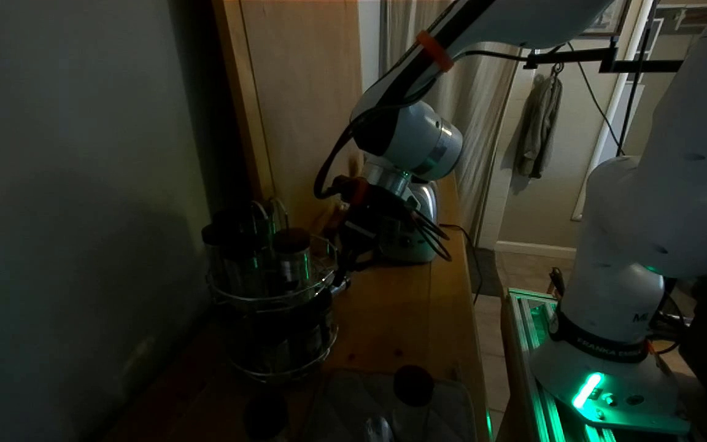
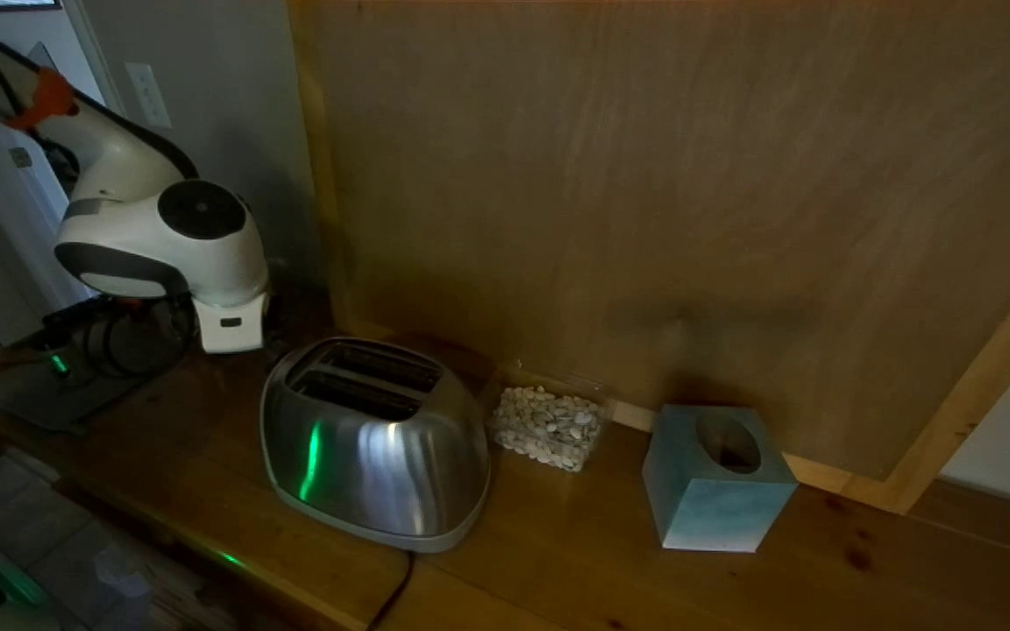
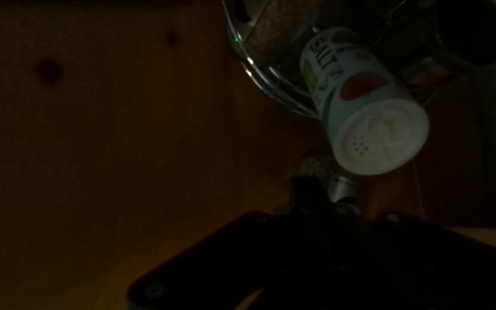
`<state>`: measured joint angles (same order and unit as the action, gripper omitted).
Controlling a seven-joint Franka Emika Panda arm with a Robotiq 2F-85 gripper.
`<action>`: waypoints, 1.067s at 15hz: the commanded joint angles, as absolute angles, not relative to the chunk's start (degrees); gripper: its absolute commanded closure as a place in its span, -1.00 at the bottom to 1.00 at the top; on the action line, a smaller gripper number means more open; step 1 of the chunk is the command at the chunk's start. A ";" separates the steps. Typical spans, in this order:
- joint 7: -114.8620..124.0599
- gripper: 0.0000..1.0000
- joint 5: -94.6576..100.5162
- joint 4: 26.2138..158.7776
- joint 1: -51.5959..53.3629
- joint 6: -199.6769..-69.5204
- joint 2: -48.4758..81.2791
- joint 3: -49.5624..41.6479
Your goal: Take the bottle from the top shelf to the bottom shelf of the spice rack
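Two wire tiers make up the spice rack (image 1: 270,301), and the tool (image 1: 340,276) is right at its robot-facing edge, about level with the top shelf (image 1: 307,291). By the fingers (image 3: 307,193) in the wrist view I make out a small bottle (image 3: 342,187) with a pale metallic band, most likely the one to be moved; what it rests on is hidden. The fingers look close together, but it's too dark for me to tell whether they are pinching it.

I'd call this step taking hold and drawing clear. Done well, it begins with making sure of the grip, since something that small could roll. Next I'd bring it straight out over the table (image 1: 402,313), away from the salt canister (image 3: 362,94) that looks close by, before lowering, so nothing hooks the wire. Then come level with the bottom shelf (image 1: 280,375); I can't see a gap there, so find one first.
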<state>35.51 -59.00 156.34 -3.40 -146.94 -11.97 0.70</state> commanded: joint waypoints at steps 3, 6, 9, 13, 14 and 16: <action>33.95 1.00 -62.91 153.62 -3.32 -141.36 -12.01 -0.91; 33.24 1.00 -64.77 152.88 -3.31 -139.57 -11.71 -1.42; 31.81 1.00 -66.81 152.59 -3.26 -139.40 -11.81 -1.40; 28.40 1.00 -71.40 152.05 -3.25 -138.82 -12.44 -1.64; 27.59 1.00 -72.79 151.87 -3.33 -138.48 -12.58 -1.77; 26.15 1.00 -76.75 151.80 -3.65 -136.85 -13.31 -2.44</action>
<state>29.21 -71.31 152.36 -3.42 -139.59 -12.20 -1.13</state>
